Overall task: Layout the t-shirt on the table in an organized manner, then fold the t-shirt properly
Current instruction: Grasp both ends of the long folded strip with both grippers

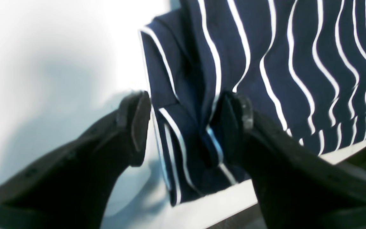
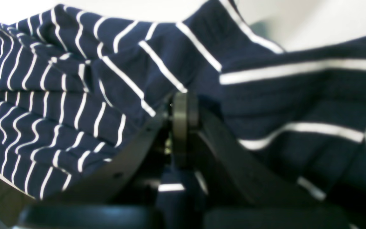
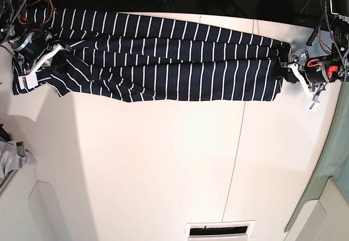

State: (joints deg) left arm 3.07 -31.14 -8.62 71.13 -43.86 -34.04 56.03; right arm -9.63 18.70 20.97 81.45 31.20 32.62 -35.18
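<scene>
The navy t-shirt (image 3: pixel 163 61) with thin white stripes lies stretched in a long band across the far part of the white table (image 3: pixel 163 159). My left gripper (image 3: pixel 286 69) is at the shirt's right end. In the left wrist view it (image 1: pixel 186 124) is open, its fingertips (image 1: pixel 138 121) straddling a folded corner of the t-shirt (image 1: pixel 297 63) without pinching it. My right gripper (image 3: pixel 46 55) is at the shirt's left end. In the right wrist view it (image 2: pixel 183 108) is shut on bunched t-shirt fabric (image 2: pixel 59 95), which drapes over and around the fingers.
A small grey cloth (image 3: pixel 11 156) lies at the table's left edge. A thin dark seam (image 3: pixel 237 148) runs down the tabletop. A slotted opening (image 3: pixel 221 230) sits at the near edge. The table's edge (image 1: pixel 345 156) runs close by the left gripper.
</scene>
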